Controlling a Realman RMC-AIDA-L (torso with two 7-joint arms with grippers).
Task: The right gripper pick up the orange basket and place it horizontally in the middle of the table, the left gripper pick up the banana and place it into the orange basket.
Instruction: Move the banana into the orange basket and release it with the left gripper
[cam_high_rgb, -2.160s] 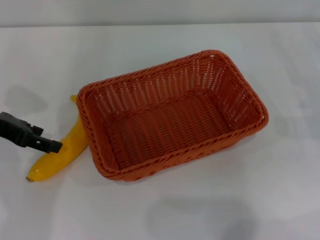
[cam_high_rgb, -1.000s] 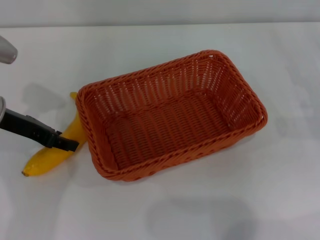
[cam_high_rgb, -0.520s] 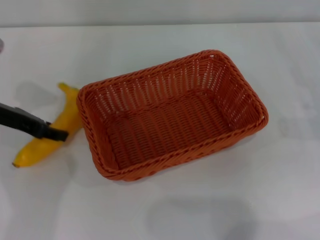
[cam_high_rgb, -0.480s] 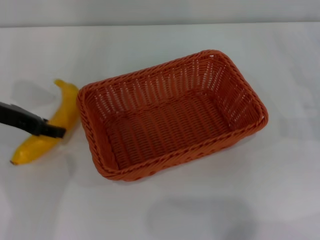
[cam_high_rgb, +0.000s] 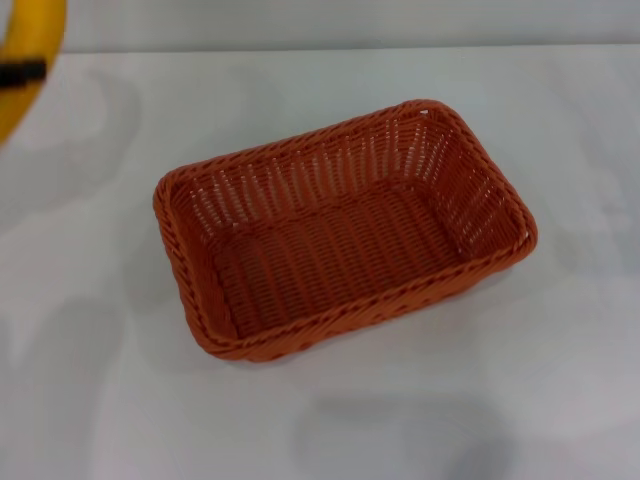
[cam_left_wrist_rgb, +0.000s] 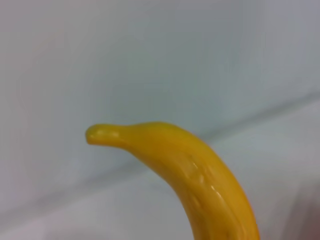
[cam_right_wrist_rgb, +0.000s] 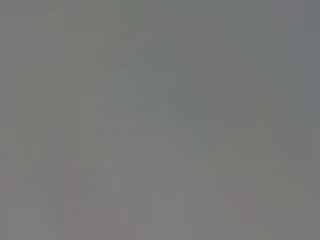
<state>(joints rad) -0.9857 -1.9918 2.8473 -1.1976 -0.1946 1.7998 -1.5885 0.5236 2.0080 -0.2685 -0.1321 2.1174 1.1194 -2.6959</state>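
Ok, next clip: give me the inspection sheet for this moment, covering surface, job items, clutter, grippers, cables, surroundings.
Surface: white table, bare around the basket.
Orange basket: upright near the table's middle, long side at a slant, nothing inside.
Banana: lifted off the table at the head view's top left corner, a black finger across it; the left wrist view shows its stem end in the air.
Clutter: nothing seen.
Left gripper: shut on the banana, only a finger visible.
Right gripper: not in view; its wrist view shows only flat grey.
Cables: nothing seen.
Surroundings: pale wall behind the table's far edge.
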